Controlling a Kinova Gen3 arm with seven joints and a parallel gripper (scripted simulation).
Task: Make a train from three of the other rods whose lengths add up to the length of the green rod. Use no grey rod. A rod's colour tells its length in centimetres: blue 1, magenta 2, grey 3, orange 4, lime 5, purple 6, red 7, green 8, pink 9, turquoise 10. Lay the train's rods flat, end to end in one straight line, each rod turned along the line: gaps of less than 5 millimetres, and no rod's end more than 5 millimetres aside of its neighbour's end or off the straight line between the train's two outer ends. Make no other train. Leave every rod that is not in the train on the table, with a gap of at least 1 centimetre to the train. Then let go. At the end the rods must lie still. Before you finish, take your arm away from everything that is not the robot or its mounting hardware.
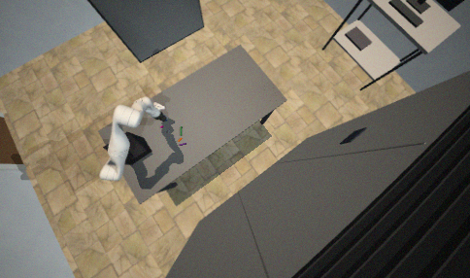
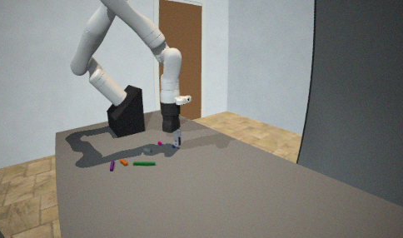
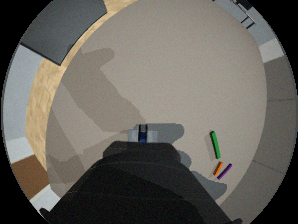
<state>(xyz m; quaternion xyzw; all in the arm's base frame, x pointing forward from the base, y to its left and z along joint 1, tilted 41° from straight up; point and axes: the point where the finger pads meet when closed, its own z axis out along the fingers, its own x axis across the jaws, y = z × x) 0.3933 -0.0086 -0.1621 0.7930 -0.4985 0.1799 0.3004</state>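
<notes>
The table [image 2: 240,195] is grey and matt. The arm [image 2: 131,21] looks like smooth white plastic with a soft shine. The floor [image 1: 61,97] has rough stone tiles. The door [image 2: 181,50] looks wooden.
</notes>
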